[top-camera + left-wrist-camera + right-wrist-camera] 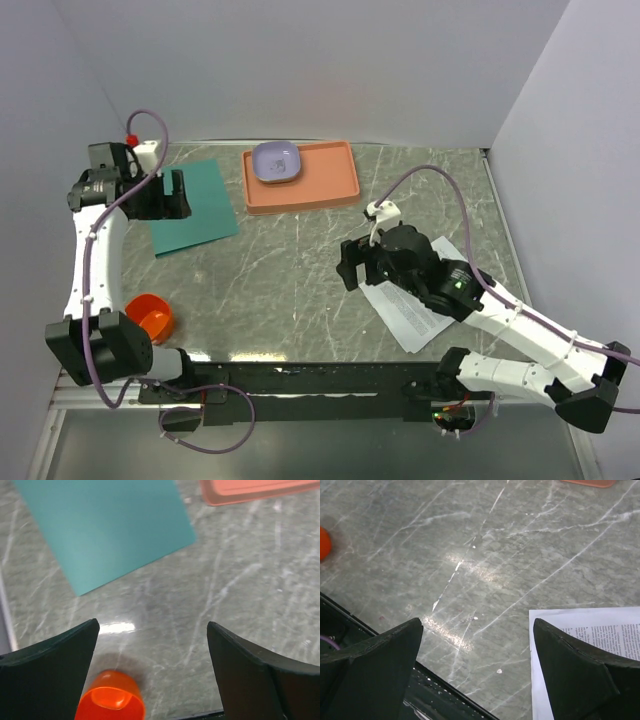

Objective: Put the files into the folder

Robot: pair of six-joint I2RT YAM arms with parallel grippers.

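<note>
orange-pink tray (322, 185): we see it at upper centre, lying flat on the table.
lavender dish (277, 162): we find it inside the tray's left end.
orange cup (152, 317): lower left.
table (290, 270): grey, marbled.

The top view looks steeply down from above and behind the arm bases, covering the whole desk (300, 280). The left wrist view looks down from some height, sharing the folder (105, 530), tray (250, 490) and orange cup (112, 700) with it. The right wrist view sits about as high, sharing the files (605, 625) at its lower right.
</note>
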